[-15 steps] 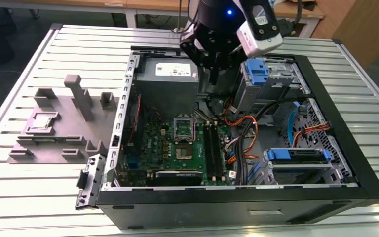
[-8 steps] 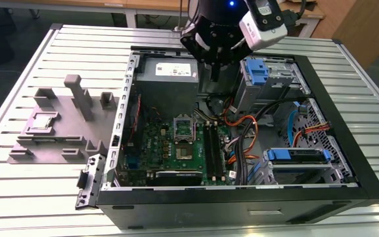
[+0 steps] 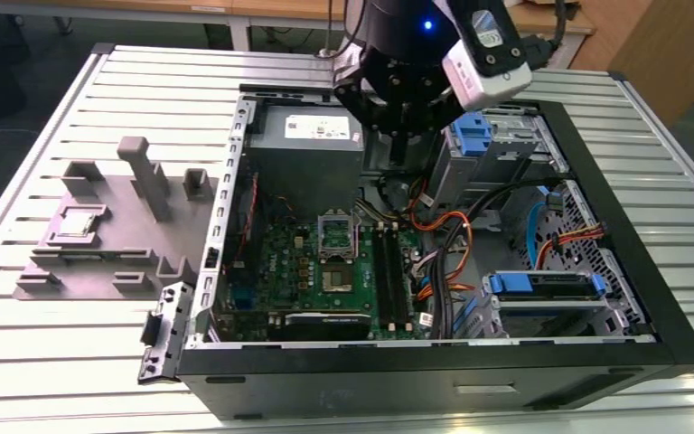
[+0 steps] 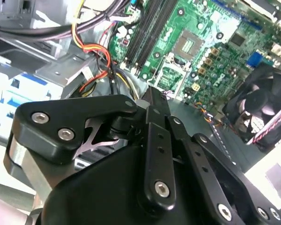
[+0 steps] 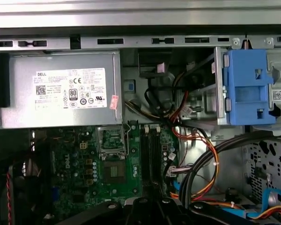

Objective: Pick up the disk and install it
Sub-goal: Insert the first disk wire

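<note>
The disk (image 3: pixel 548 286), a silver drive in a blue carrier, lies flat on the drive cage at the near corner of the open computer case (image 3: pixel 672 298), on the exterior view's right. My gripper (image 3: pixel 398 161) hangs over the far end of the case, between the grey power supply (image 3: pixel 308 136) and the bare blue bracket (image 3: pixel 473 136), well away from the disk. Its fingers (image 4: pixel 152 105) look shut with nothing between them. In the first wrist view the fingertips (image 5: pixel 152 205) hover over the green motherboard (image 5: pixel 107 168).
Orange, black and blue cables (image 3: pixel 450 244) run through the case between the motherboard (image 3: pixel 323 267) and the drive cage. A grey fixture plate (image 3: pixel 112 235) with upright posts sits on the slatted table (image 3: pixel 70 362) to the exterior view's left of the case.
</note>
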Controlling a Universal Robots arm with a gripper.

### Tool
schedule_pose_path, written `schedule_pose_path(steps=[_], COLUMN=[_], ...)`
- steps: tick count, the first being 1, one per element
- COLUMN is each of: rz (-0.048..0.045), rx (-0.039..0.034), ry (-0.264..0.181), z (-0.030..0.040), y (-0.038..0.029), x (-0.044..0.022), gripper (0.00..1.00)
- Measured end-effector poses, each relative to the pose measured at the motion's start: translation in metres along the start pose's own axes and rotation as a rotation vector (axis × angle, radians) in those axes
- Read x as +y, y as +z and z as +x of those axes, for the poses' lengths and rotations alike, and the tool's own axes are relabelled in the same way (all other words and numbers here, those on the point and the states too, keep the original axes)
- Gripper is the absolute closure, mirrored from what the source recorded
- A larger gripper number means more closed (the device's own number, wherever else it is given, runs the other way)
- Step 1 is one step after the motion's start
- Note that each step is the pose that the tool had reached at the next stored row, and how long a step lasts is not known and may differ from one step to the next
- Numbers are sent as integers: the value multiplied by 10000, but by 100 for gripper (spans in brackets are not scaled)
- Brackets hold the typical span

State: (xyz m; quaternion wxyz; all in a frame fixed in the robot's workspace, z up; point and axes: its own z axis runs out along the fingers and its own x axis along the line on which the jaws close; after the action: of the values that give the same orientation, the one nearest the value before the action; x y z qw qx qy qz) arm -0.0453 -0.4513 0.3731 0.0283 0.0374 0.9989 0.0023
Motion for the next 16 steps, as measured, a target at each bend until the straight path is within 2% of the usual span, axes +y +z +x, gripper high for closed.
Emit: schedule_pose_path(steps=[9,11,13,16], rz=[32,37,37,48], rx=[-2,-1,-3,-3], ry=[-4,-3,-4,-3], z=[-391,-449,-465,-474], y=[80,77,22,-114], x=[22,26,28,29], gripper=[90,90,90,90])
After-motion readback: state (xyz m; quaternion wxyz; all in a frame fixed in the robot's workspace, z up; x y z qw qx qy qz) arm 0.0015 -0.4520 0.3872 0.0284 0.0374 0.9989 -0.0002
